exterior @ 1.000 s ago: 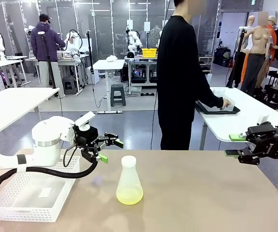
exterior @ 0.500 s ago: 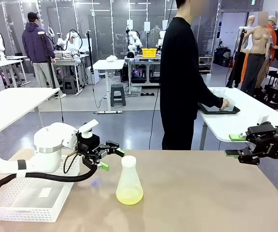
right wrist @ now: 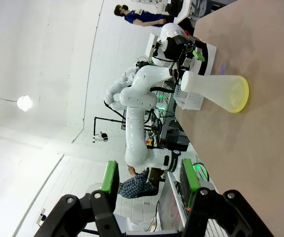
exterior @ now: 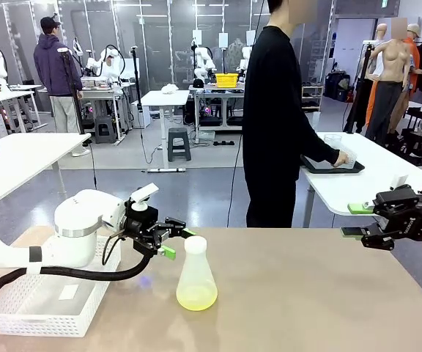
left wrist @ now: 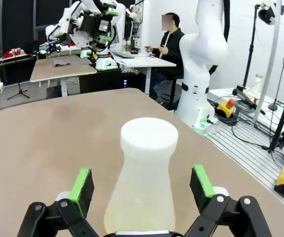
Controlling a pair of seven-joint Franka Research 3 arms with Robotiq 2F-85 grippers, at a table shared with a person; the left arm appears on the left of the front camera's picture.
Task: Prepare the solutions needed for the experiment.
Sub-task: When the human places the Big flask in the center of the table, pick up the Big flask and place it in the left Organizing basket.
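A frosted conical flask [exterior: 196,277] with a white cap [exterior: 195,244] stands upright at the middle of the brown table. A shallow layer of pale yellow-green solution [exterior: 196,297] lies in its bottom. My left gripper [exterior: 178,243] is open at neck height, its tips just left of the cap and apart from it. In the left wrist view the flask [left wrist: 142,197] stands close ahead, framed by the green pads [left wrist: 81,183]. My right gripper [exterior: 356,221] hangs open with nothing in it at the table's far right edge. From there the flask [right wrist: 216,89] and solution [right wrist: 241,96] show far off.
A white plastic basket [exterior: 39,297] sits at the table's front left, under my left arm. A person in black [exterior: 280,125] stands beyond the far edge, turned away with hands on a tray at a side table [exterior: 365,176]. Bare tabletop lies right of the flask.
My left gripper has moved down a little, to just beside the flask's capped neck, staying open. The right arm and the flask have not moved.
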